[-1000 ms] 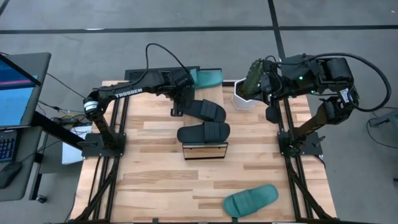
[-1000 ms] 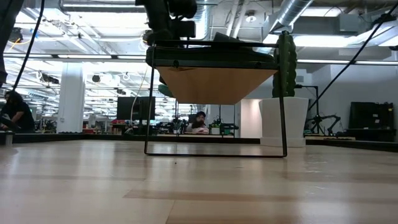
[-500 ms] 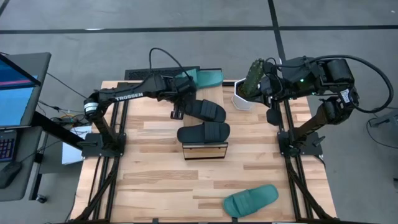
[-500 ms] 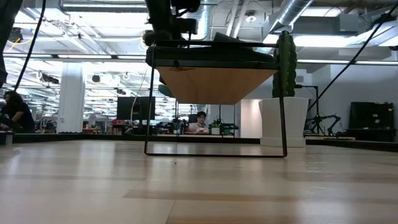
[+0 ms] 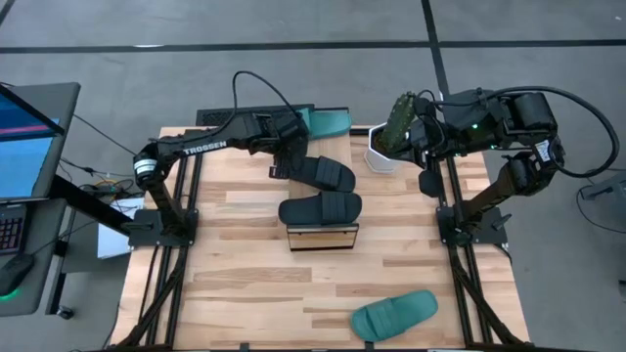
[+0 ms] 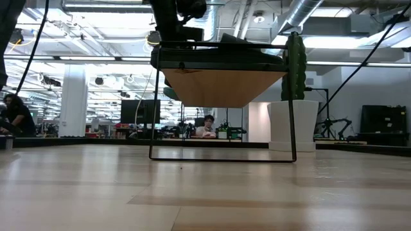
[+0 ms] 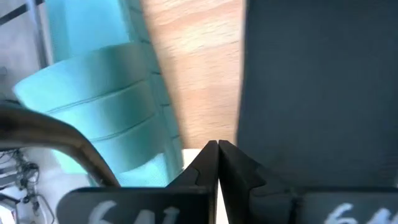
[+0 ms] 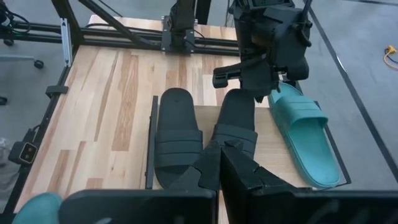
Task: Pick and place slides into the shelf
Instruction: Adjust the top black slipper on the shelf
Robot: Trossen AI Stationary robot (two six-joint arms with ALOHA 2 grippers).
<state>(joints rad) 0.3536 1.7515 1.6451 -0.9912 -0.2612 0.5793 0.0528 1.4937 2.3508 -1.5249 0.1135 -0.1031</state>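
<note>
Carefully here. On the left, expect trouble from the left gripper [image 5: 284, 154], pressed together on nothing and poised just beside the angled black slide [image 5: 324, 174]. Risks nudging that slide instead of gripping it unless spread first. Risks also brushing the far teal slide [image 5: 325, 122], near the far edge of the table [image 5: 235, 284], and pushing it off.

Nearer the front, mind the other black slide [image 5: 321, 208] lying across the shelf [image 5: 321, 238]: could be shoved off the narrow plank by a careless placement. The angled slide rests on the plank.

Toward the front, plenty of bare tabletop for moving, but note the near teal slide [image 5: 394, 315] close to the front edge, so best approached from inboard.

At the right, watch the potted cactus [image 5: 389, 137], near the waiting right gripper [image 8: 219, 163], likewise pressed together and empty. Leaves little room there for a swing.
</note>
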